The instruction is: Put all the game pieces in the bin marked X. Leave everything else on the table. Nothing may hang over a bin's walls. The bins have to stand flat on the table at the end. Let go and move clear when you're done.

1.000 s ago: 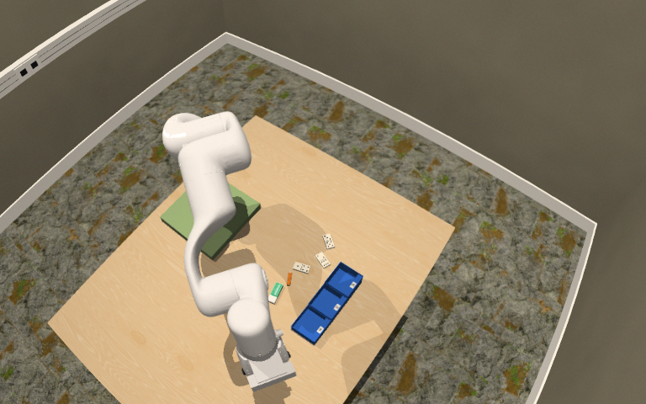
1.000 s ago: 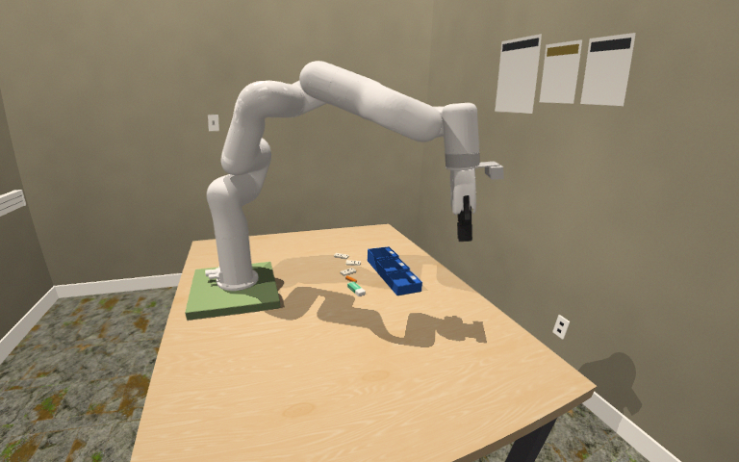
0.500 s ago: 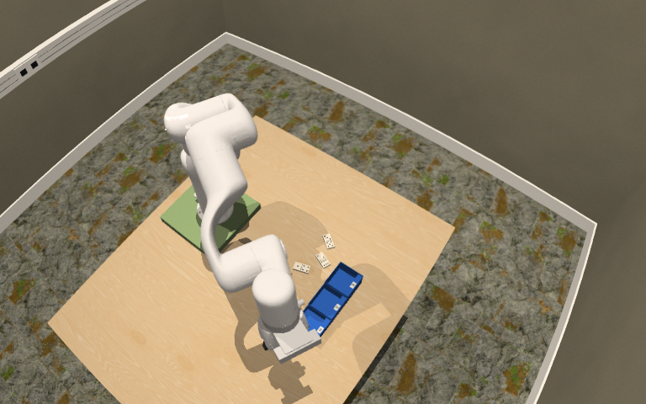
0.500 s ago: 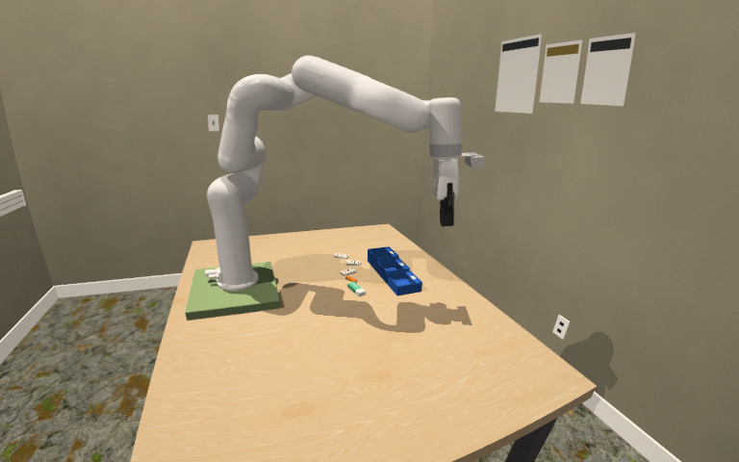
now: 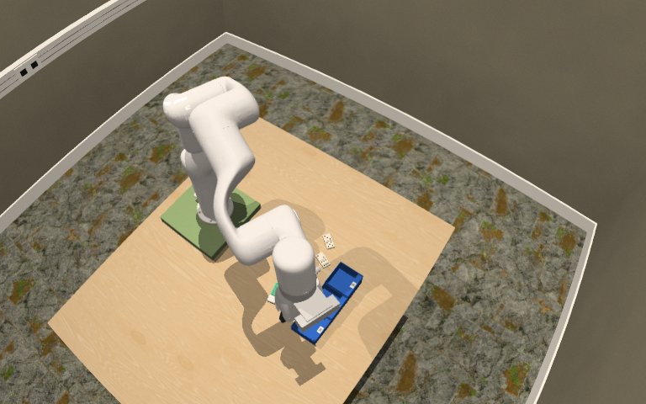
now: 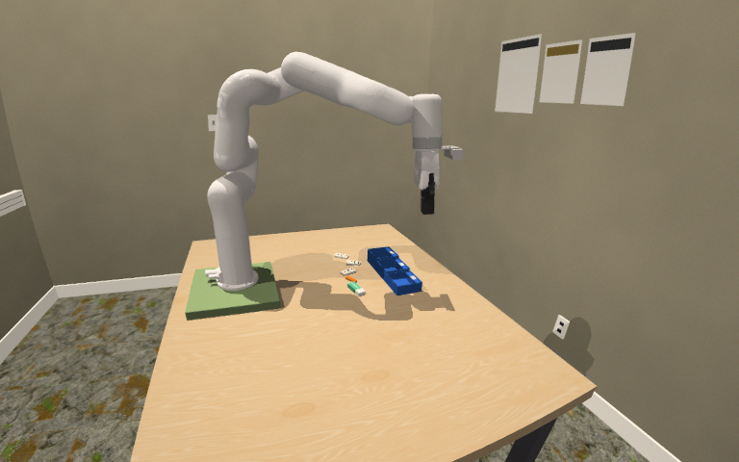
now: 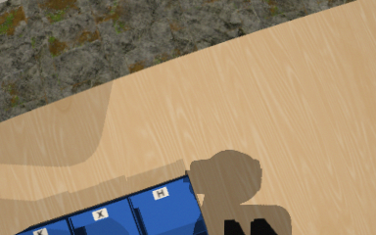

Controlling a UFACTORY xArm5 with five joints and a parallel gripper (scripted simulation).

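Observation:
Three white dominoes lie on the table left of the bins, seen in the exterior view (image 6: 341,255) (image 6: 353,263) (image 6: 348,270); two also show in the top view (image 5: 328,241) (image 5: 322,259). A row of three joined blue bins (image 6: 394,269) stands flat and also shows in the top view (image 5: 334,300). In the wrist view the end bin is marked H (image 7: 161,193) and the middle bin X (image 7: 100,213); the third label is cut off. My gripper (image 6: 427,209) hangs high above the table, past the near end of the bins. It is shut with nothing between the fingers.
A small orange item (image 6: 351,278) and a green-and-white item (image 6: 356,289) lie on the table beside the dominoes. The arm stands on a green base plate (image 6: 233,295). The table edge runs close behind the bins in the wrist view.

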